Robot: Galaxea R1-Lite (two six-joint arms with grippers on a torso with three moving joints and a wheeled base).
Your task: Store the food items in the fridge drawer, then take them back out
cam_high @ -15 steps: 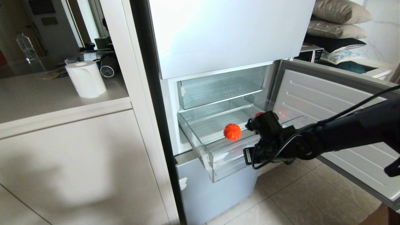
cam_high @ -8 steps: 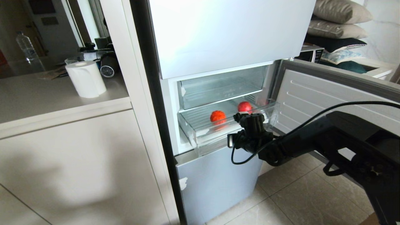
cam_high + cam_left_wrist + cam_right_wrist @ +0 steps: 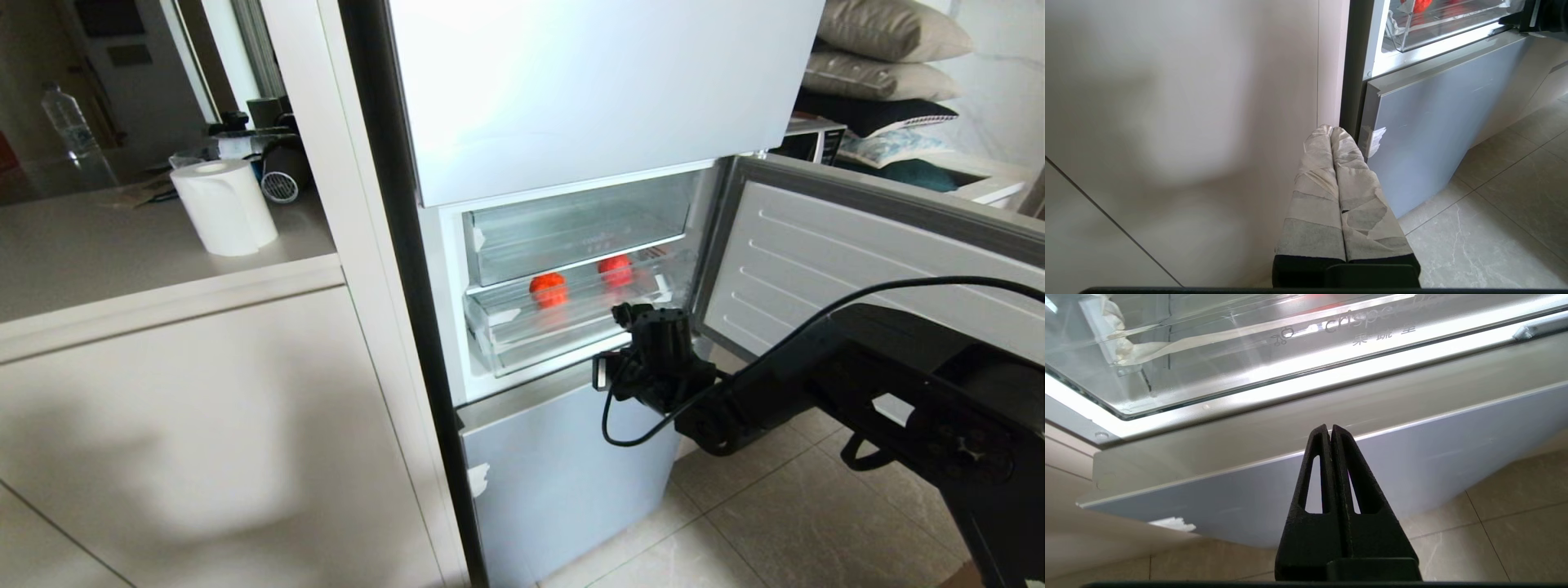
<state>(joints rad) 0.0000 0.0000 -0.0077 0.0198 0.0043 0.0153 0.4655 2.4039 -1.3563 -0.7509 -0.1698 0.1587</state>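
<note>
The clear fridge drawer (image 3: 539, 335) sits almost fully inside the fridge. Through its see-through front I see two round red food items, one on the left (image 3: 548, 288) and one on the right (image 3: 615, 269). My right gripper (image 3: 624, 314) is shut and empty. It sits just in front of the drawer's right lower edge, and its black fingertips (image 3: 1330, 428) point at the strip under the drawer front (image 3: 1249, 355). My left gripper (image 3: 1331, 130), wrapped in tape, is shut and parked low beside the white cabinet side. From there the drawer corner (image 3: 1437, 24) shows above.
The fridge's middle door (image 3: 857, 261) stands swung open at the right, above my right arm. A pale-blue lower door (image 3: 563, 474) is shut under the drawer. A second clear bin (image 3: 571, 229) sits above it. A paper roll (image 3: 224, 204) stands on the counter at the left. Below is tiled floor (image 3: 775, 523).
The drawer has slid from pulled well out to nearly fully in, carrying both fruits back. My right gripper followed it toward the fridge and now sits at about the same height.
</note>
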